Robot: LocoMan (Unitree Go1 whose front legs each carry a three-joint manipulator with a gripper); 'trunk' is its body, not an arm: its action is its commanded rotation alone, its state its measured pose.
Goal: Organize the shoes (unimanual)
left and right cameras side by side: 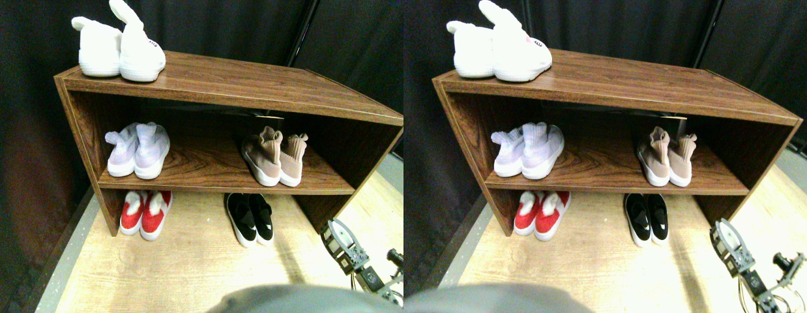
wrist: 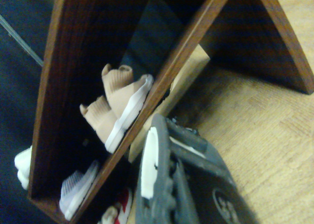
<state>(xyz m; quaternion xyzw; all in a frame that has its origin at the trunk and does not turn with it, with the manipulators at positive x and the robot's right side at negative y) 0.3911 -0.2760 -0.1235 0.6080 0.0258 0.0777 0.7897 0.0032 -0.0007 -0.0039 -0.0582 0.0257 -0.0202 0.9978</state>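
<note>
I take the shelf (left and right cameras side by side: 201, 81) as landmark. On its top at the left stand the white shoes (left and right cameras side by side: 120, 49). On its middle board the lilac pair (left and right cameras side by side: 137, 151) is left, the tan pair (left and right cameras side by side: 273, 156) right, slightly turned. Under it, on the floor, stand the red pair (left and right cameras side by side: 145, 213) and the black slip-ons (left and right cameras side by side: 249, 218). Each pair sits together, so I judge sorting is nearly done. My gripper (left and right cameras side by side: 343, 244) hangs low, right of the shelf, tilted toward it, holding nothing; I cannot tell its opening.

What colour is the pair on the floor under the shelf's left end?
Red shoes with white trim; stereo pair view.
</note>
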